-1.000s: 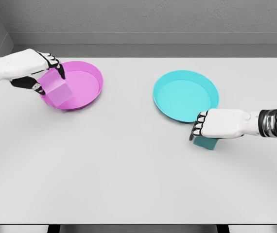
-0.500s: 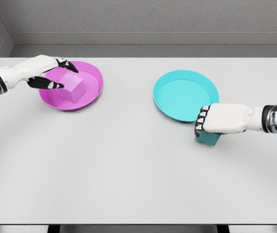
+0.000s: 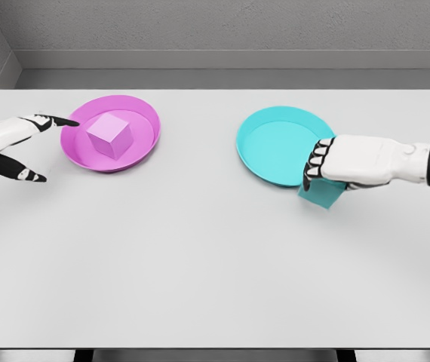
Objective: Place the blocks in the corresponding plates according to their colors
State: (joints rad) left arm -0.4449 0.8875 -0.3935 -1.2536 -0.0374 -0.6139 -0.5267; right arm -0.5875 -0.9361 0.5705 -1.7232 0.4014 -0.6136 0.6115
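Pink block (image 3: pixel 109 134) is sitting in the pink plate (image 3: pixel 141 111) with my left hand (image 3: pixel 13 139) open beside it, so now my right hand (image 3: pixel 334 164) is gripping the teal block (image 3: pixel 320 194) at the teal plate (image 3: pixel 275 147) rim, needing a lift over.

left plate (image 3: pixel 145 147): cube (image 3: pixel 109 135) inside; right plate (image 3: pixel 275 147): block (image 3: pixel 322 194) at near-right rim
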